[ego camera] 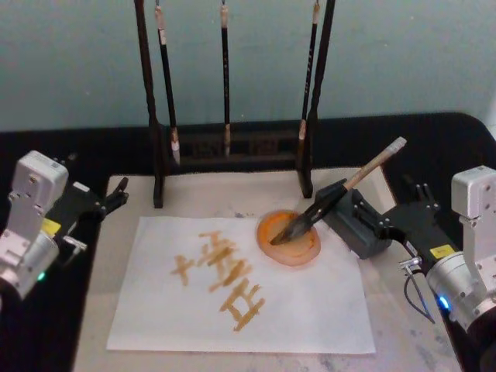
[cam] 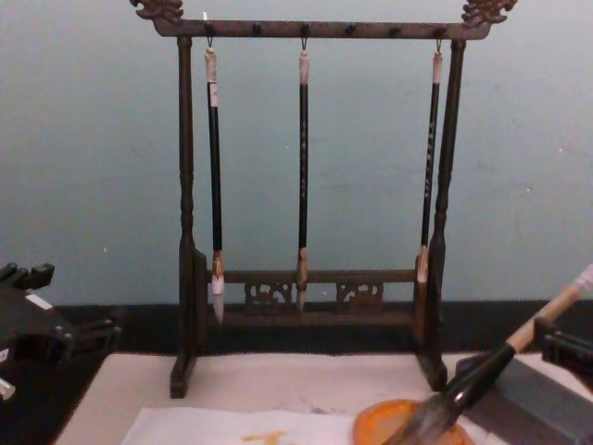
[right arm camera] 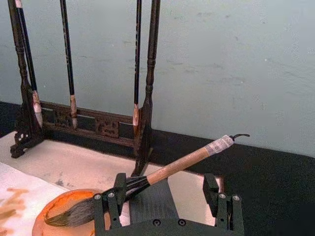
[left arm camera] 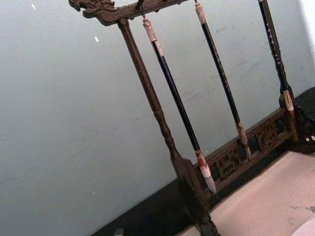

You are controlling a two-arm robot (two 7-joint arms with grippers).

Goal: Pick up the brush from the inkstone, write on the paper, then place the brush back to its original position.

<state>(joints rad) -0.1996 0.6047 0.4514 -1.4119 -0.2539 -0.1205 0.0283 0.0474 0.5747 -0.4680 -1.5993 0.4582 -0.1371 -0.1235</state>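
- The brush (ego camera: 338, 194) lies at a slant. Its bristle tuft rests in the inkstone (ego camera: 306, 252), an orange shallow dish, and its black lower section is propped on a dark grey block (ego camera: 353, 231).
- The pale tan handle end points up and away to the robot's right, free of any grip.
- The right gripper (ego camera: 397, 211) sits low on the right side of the table, just beside the grey block. In the right wrist view the right gripper (right arm camera: 165, 199) is spread wide and holds nothing. The brush (right arm camera: 167, 169) crosses close by 1 finger (right arm camera: 109, 205); whether they touch cannot be told.
- The left gripper (ego camera: 115, 198) is at the left edge of the cream mat (ego camera: 201, 194), well apart from the brush. It is spread wide.
- The paper (ego camera: 310, 310) lies flat on the mat, and the inkstone stands on its far right corner. Orange strokes cover the sheet's left-centre area.
- A dark wooden stand (ego camera: 232, 143) stands behind the mat, with 3 slim black-shafted brushes (cam: 303, 158) hanging from its top bar.
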